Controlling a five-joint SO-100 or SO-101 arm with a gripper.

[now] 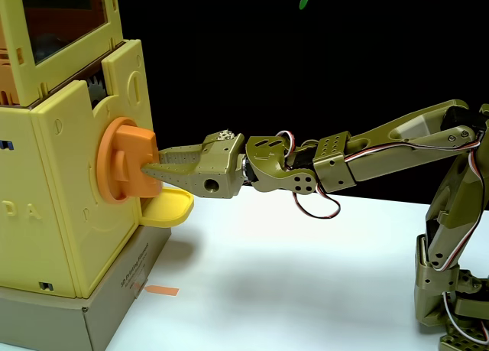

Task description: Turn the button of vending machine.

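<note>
Sitting nearest at the lower left, brown cardboard base (114, 309) carrying the pale yellow vending machine (57, 206), with open white table (306, 274) stretching right of it. Jutting from the machine's front face, orange button (126, 161), just above a pale yellow rounded tray (166, 209). Reaching in horizontally from the right edge, olive arm (397, 141), elbow folded; gripper (151, 169) closed narrowly on the button's raised bar.

Fixed view: vending machine (69, 183) cut off by top and left edges; contents behind its brownish window (65, 18) indistinct. Gripper (153, 170) fingertips hold the button (126, 170) bar. Arm base cropped at right and bottom.
</note>
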